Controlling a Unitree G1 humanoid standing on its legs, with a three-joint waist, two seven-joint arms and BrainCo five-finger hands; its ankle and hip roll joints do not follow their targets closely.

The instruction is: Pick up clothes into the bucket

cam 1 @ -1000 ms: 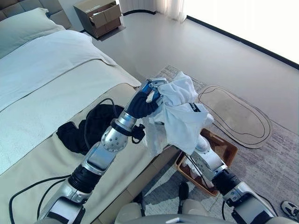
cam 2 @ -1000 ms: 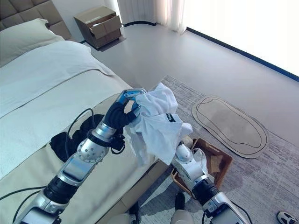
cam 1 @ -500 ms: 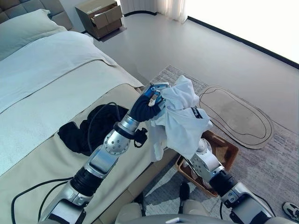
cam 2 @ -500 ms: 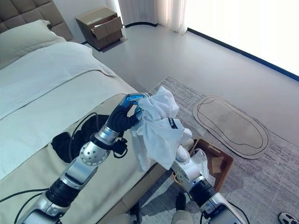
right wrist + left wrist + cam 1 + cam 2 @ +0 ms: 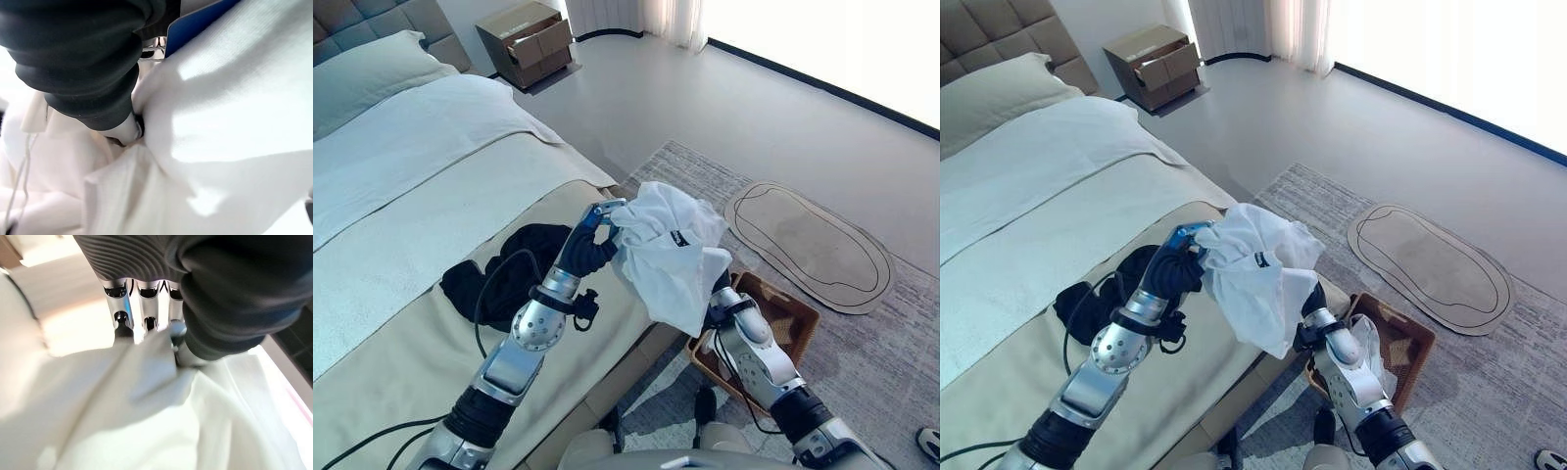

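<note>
Nearest me, my right arm rises from the lower right beside the bed's edge, and my right hand (image 5: 93, 63) is buried up in the hanging folds of a white garment (image 5: 668, 257); its wrist view shows the dark ribbed cover and one pale digit pressed into the cloth, and the fingers are closed on it. Just behind that arm, on the grey rug (image 5: 891, 323), stands a brown woven basket (image 5: 793, 315) with some white cloth already lying inside it; the arm and the dangling garment block most of its near side.

My left hand (image 5: 592, 247) is up over the corner of the bed (image 5: 401, 323), its fingers (image 5: 142, 316) curled down into the top of the white garment and gripping it, so the piece hangs bunched in the air between both arms, above the mattress edge and beside the basket rather than in it. A small dark label shows on the cloth.

On the beige bedcover to the left of my left arm lies a heap of black clothing (image 5: 499, 274), untouched. Farther up the bed come a white folded-back sheet (image 5: 411, 147) and a pale pillow (image 5: 362, 73) against a grey padded headboard (image 5: 979, 34).

Past the basket, an oval mat (image 5: 808, 245) lies on the rug. At the far wall stands a brown bedside cabinet (image 5: 527, 41) with a drawer pulled open, and white curtains (image 5: 1278, 22) hang beside the bright window.
</note>
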